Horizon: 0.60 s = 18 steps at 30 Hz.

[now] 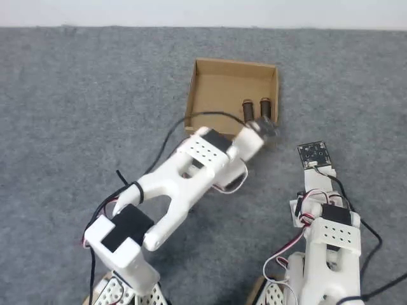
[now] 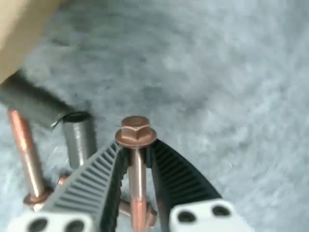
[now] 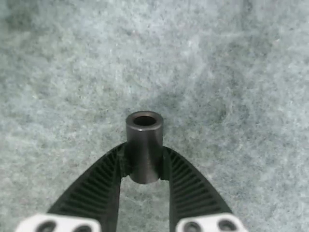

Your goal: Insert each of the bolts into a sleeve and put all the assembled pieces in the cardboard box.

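Observation:
My left gripper (image 2: 136,149) is shut on a copper bolt (image 2: 135,131), held by its shank with the hex head past the fingertips. In the high view this gripper (image 1: 262,128) hangs in front of the near side of the cardboard box (image 1: 205,86). Under it on the carpet are an upright grey sleeve (image 2: 79,139), a lying dark sleeve (image 2: 31,102) and two more bolts. My right gripper (image 3: 144,158) is shut on a dark sleeve (image 3: 144,137), bore facing outward, above bare carpet. Two assembled pieces (image 1: 255,109) lie in the box.
Grey carpet (image 1: 95,95) covers the table, with free room to the left and behind the box. The right arm (image 1: 327,235) stands at the near right, its wrist camera (image 1: 315,154) close to the box's right corner.

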{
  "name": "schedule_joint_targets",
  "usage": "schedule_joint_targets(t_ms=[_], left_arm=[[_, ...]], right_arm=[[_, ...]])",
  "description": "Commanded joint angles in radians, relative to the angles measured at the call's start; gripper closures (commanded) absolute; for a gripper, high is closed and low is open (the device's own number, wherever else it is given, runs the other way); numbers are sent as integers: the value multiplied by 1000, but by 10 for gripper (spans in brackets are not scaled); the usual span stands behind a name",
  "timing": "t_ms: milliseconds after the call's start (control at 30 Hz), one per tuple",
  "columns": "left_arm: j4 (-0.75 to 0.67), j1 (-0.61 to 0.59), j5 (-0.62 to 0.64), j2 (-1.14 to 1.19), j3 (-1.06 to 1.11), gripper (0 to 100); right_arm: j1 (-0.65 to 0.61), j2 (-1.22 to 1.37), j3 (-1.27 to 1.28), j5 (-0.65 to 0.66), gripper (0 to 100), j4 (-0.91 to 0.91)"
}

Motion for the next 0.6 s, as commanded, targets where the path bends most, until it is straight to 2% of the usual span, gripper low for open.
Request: schedule_joint_targets(t_ms=[0,233,567], left_arm=[[8,-32,132,-43,-68,989],[-9,-110,264,-199,-10,989],[-236,-336,373,-468,269,989]], right_arm=[[5,-41,-9,11,991,-16],[5,-41,-9,9,991,-16],[5,-41,-8,-32,991,-16]])
